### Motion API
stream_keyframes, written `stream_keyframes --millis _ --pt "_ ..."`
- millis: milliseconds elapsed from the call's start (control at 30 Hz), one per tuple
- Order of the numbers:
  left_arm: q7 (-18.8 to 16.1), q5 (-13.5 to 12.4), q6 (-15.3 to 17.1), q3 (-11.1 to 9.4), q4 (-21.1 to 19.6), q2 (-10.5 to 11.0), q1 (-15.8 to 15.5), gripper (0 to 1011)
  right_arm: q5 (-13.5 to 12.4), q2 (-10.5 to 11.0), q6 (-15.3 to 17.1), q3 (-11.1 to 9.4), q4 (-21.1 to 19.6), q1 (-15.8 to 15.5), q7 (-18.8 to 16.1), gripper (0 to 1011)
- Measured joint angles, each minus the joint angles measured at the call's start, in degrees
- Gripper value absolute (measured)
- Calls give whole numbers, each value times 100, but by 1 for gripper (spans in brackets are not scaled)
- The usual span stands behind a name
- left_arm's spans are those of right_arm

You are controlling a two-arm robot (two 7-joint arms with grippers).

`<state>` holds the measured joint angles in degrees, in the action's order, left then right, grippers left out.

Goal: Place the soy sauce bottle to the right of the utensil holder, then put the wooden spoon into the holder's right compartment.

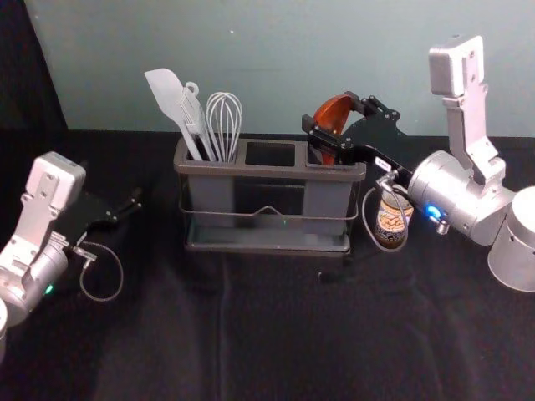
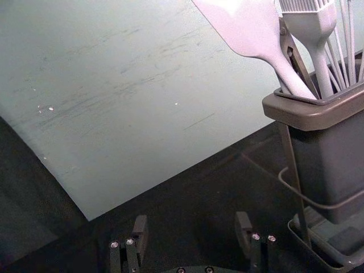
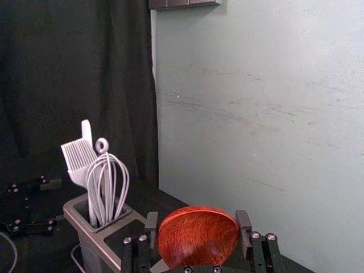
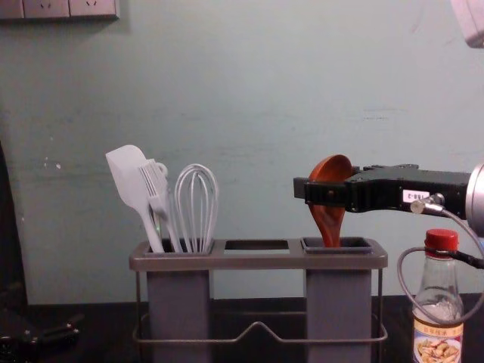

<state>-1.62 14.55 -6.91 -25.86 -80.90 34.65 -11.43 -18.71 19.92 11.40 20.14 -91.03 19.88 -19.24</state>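
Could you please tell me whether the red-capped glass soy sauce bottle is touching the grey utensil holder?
Apart: the chest view shows a clear gap between the bottle and the right end of the holder.

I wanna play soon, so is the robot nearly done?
Nearly! The soy sauce bottle stands right of the utensil holder. The wooden spoon dips into the right compartment, the right gripper around it. Letting go and backing away are probably left.
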Motion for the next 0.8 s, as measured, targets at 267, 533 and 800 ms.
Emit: stream_keyframes --millis 267,533,800 --pt "0 0 0 0 0 0 0 1005 3 0 -3 -4 -6 1 1 898" --pt "0 0 0 0 0 0 0 1005 6 0 -6 -4 -10 0 2 1002" --pt "0 0 0 0 0 0 0 1005 10 0 -10 -4 -13 0 3 1002"
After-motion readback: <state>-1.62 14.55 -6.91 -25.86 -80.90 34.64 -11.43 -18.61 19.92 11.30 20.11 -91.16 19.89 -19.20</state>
